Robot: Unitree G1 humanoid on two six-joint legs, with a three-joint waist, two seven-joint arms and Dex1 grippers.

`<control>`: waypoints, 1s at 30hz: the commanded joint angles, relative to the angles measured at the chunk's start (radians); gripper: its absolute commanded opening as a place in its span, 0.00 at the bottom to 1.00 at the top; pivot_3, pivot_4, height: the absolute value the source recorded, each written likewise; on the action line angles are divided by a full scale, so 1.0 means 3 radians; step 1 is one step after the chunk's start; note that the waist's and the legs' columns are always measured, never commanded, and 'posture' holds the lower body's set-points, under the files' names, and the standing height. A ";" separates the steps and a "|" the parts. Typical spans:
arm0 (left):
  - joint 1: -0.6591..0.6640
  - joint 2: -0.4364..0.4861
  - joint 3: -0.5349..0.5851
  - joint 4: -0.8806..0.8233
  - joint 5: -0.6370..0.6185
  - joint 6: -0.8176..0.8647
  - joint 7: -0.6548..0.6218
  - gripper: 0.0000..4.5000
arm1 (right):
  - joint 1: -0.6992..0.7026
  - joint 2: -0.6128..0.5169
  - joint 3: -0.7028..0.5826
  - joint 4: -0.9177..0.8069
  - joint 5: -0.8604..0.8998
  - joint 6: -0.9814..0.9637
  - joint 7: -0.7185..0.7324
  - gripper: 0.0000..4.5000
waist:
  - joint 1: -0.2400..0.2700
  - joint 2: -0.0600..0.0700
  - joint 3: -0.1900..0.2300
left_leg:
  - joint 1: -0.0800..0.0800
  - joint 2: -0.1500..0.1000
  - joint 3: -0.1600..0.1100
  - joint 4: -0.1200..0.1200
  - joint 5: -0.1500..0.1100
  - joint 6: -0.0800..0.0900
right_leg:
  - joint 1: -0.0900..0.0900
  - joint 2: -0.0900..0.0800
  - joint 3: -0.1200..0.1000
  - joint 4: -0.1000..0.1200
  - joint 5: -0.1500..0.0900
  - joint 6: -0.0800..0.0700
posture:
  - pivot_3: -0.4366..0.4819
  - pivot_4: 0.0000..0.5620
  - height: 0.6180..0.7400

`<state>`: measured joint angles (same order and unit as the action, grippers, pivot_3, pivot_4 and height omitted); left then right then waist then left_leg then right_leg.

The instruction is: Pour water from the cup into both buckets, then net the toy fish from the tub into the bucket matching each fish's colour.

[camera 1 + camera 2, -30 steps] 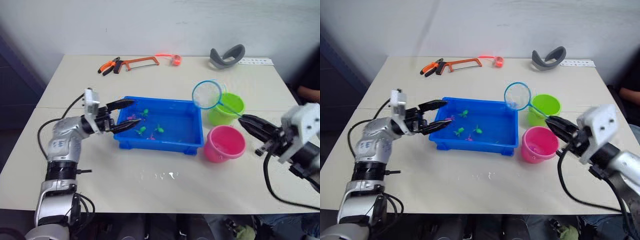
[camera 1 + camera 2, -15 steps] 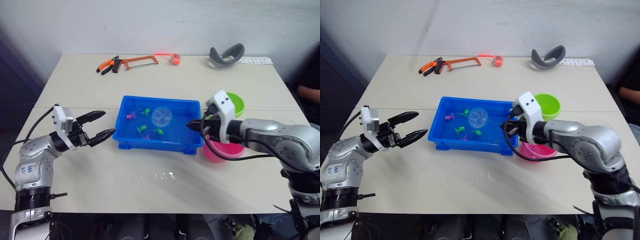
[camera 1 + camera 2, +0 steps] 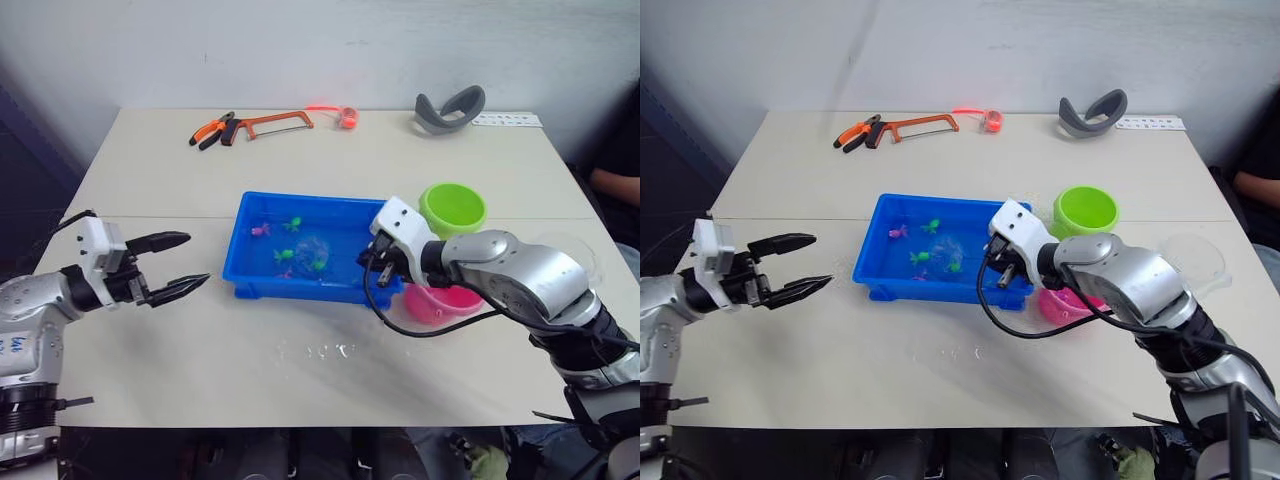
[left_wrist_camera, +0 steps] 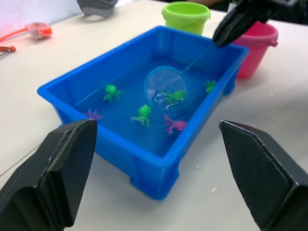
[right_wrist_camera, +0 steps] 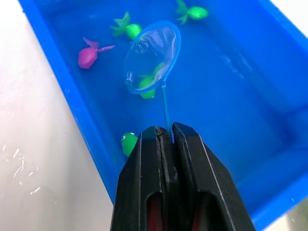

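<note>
The blue tub [image 3: 243, 268] sits mid-table and holds water and several toy fish, green [image 5: 127, 30] and pink [image 5: 89, 55]. My right gripper [image 3: 375, 262] is over the tub's right end, shut on the thin handle of a small blue net [image 5: 153, 55]. The net's hoop is dipped in the water over a green fish [image 5: 147, 83]. Right of the tub stand the lime green bucket [image 3: 452, 208] and, nearer, the pink bucket [image 3: 455, 300]. The clear cup [image 3: 1195, 262] stands at the far right. My left gripper [image 3: 198, 258] is open, left of the tub and apart from it.
A hacksaw [image 3: 270, 123], orange pliers [image 3: 210, 132], a small orange item [image 3: 347, 116] and a grey curved band [image 3: 450, 105] lie along the table's far side. Water drops [image 3: 315, 350] spot the table in front of the tub. A person's arm [image 3: 612, 182] shows at the right edge.
My right gripper has carried the net from above the green bucket down into the tub's water. My left gripper has drawn back to the left, away from the tub's rim.
</note>
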<state>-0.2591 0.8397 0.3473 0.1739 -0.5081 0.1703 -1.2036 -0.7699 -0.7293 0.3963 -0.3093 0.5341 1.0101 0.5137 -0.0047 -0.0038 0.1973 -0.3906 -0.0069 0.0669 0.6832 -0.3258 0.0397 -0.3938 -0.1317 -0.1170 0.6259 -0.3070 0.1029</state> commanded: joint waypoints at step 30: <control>-0.1229 0.0636 -0.0746 0.0515 0.0326 0.0363 -0.0846 0.98 | -0.0204 0.1072 -0.0156 0.0700 -0.0441 0.0163 0.0589 0.00 | -0.0061 0.0000 0.0000 | -0.0002 -0.0001 0.0007 -0.0003 -0.0001 -0.0001 | -0.0007 0.0018 -0.0012 0.0006 0.0000 0.0000 | 0.48 0.27 1.00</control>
<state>-0.5928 1.0047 0.1385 0.2925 -0.4368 0.2901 -1.4310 -0.8140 -0.4162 0.3873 -0.0945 0.3856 1.0539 0.6790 -0.0231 -0.0039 0.1973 -0.3909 -0.0075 0.0691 0.6823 -0.3260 0.0395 -0.3959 -0.1262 -0.1213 0.6279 -0.3070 0.1029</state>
